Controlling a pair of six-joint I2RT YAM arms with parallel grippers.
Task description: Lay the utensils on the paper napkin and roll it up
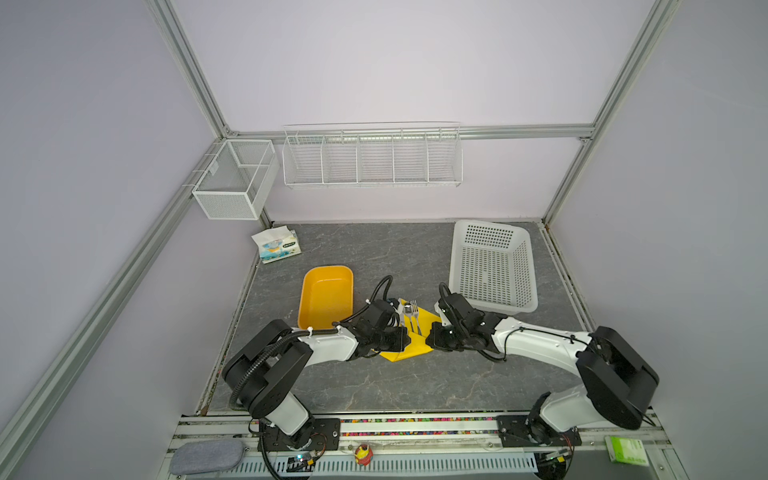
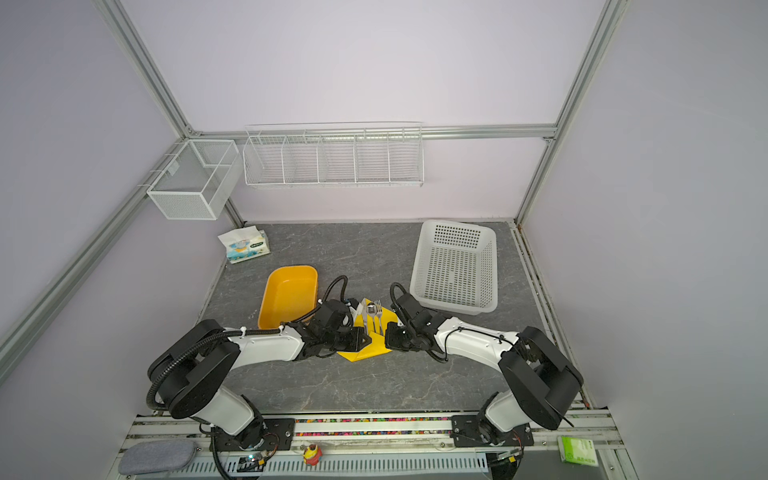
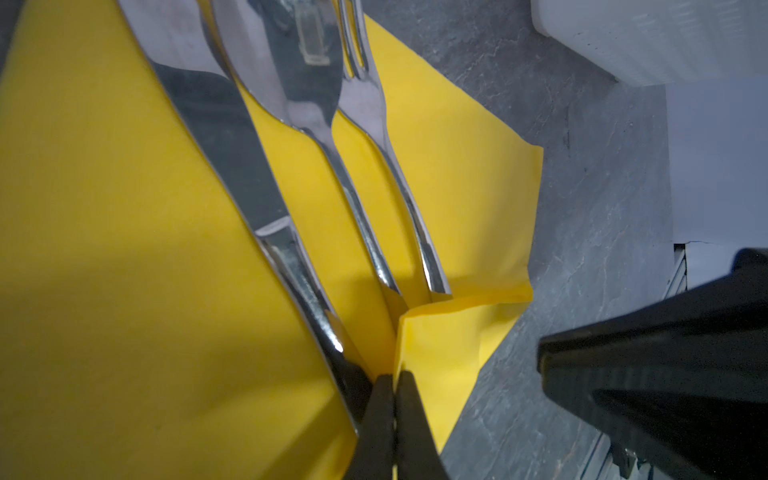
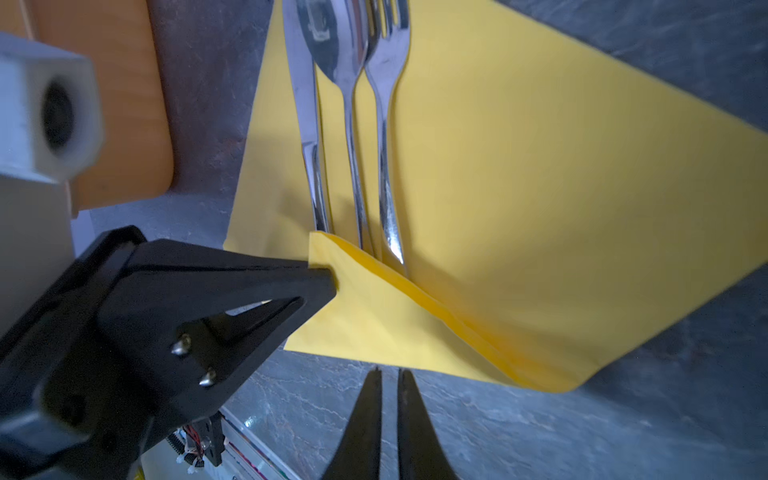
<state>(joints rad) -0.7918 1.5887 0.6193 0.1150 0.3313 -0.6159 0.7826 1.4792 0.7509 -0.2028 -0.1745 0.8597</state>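
While the left gripper [image 3: 395, 380] pinches the folded corner of the thin bright yellow paper napkin [image 3: 104, 249] over the handles of the slim silver metal utensils [image 4: 353, 124] lying on it, a tug could tear the paper or scatter them; the right gripper [image 4: 388, 372], jaws nearly together and empty, hovers just off the napkin's edge above the grey tabletop [image 4: 540, 436]; unpinned, the sheet may slide rather than roll.
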